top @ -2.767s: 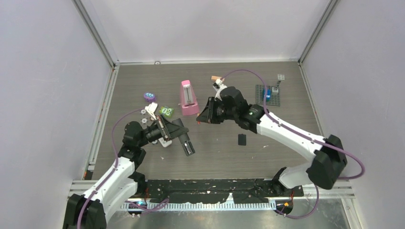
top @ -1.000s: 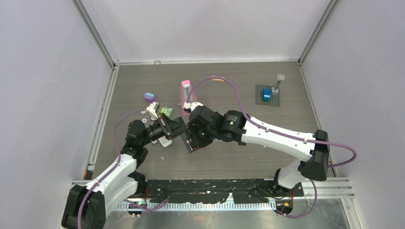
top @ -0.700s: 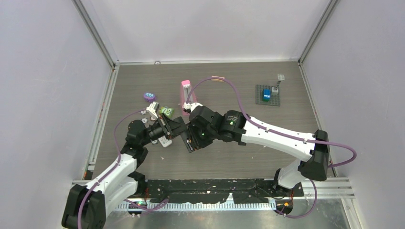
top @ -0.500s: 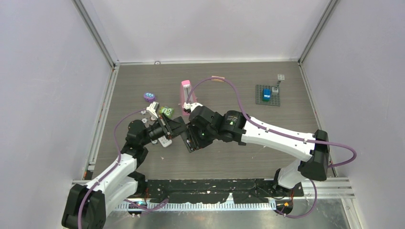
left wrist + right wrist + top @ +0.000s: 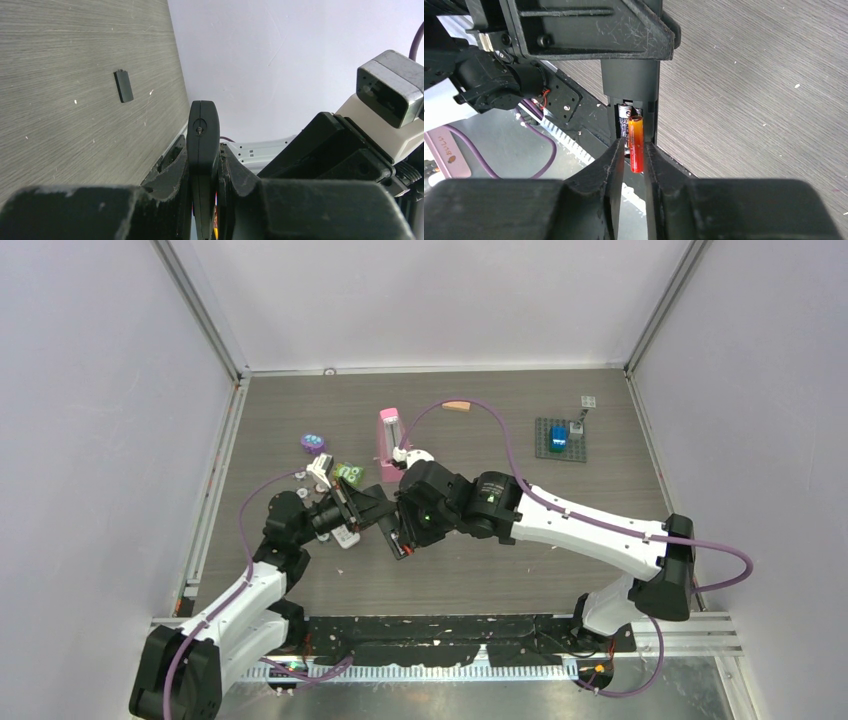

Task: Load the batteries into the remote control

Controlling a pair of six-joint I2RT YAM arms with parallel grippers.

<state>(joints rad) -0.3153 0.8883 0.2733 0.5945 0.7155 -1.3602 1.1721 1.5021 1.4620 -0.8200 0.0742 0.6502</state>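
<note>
Claw of right arm [image 5: 634, 146] tip-first toward remote [image 5: 630, 85]

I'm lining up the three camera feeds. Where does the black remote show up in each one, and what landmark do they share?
Top external: remote left of centre, where the two arms meet.
Left wrist: bottom centre, edge-on, clamped in the left gripper.
Right wrist: upper centre, compartment open, orange battery at its mouth.
Shared landmark: the left gripper clamping the remote.
</note>
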